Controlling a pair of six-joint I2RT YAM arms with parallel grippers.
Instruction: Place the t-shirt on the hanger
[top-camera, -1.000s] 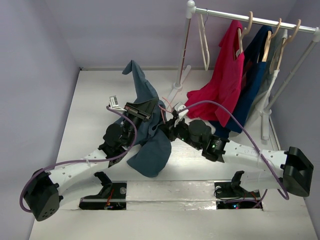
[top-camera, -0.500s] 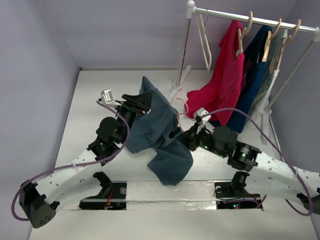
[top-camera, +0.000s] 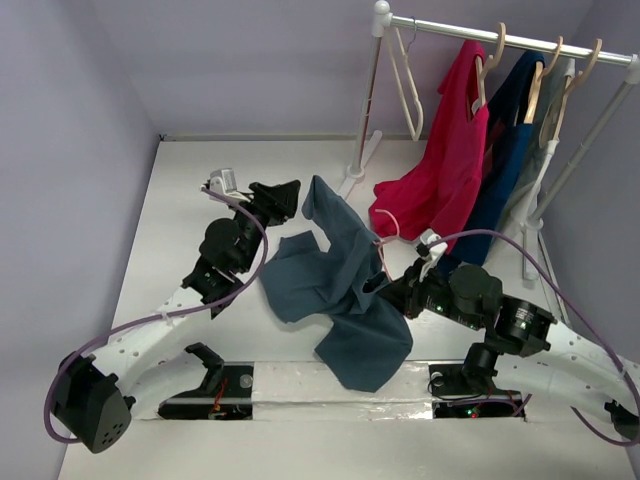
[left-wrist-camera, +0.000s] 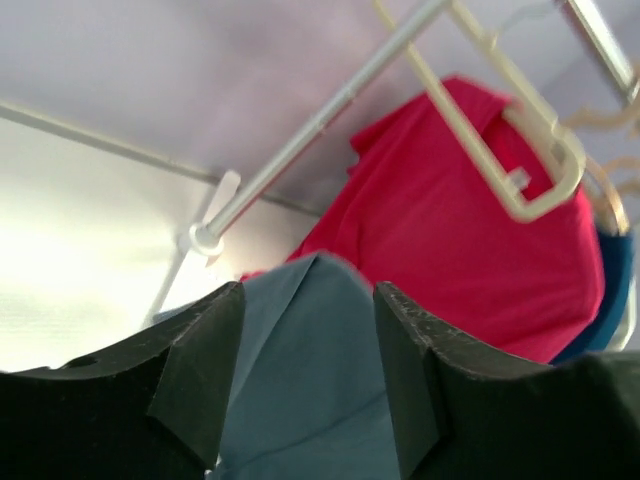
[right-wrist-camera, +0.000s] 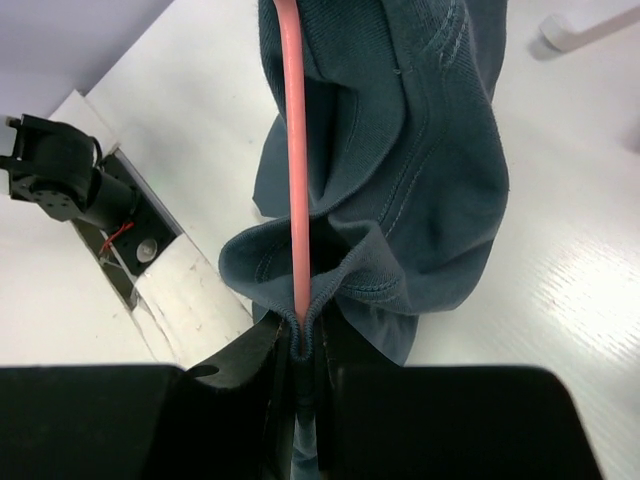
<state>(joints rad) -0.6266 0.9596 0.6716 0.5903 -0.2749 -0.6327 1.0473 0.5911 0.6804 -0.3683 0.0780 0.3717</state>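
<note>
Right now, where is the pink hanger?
In the right wrist view, the hanger runs up the middle, pinched in the jaws of the right gripper, with the t-shirt draped around it.

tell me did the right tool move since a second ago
Yes. The right tool has shifted rightward and toward the near table edge, ending farther from the rack's base.

Even overhead light is filling the scene, leaving only soft shadows on the white table (top-camera: 180, 200). My left fingers (left-wrist-camera: 190, 380) are looming dark and blurred, and glare is bleaching the table's left side there.
</note>
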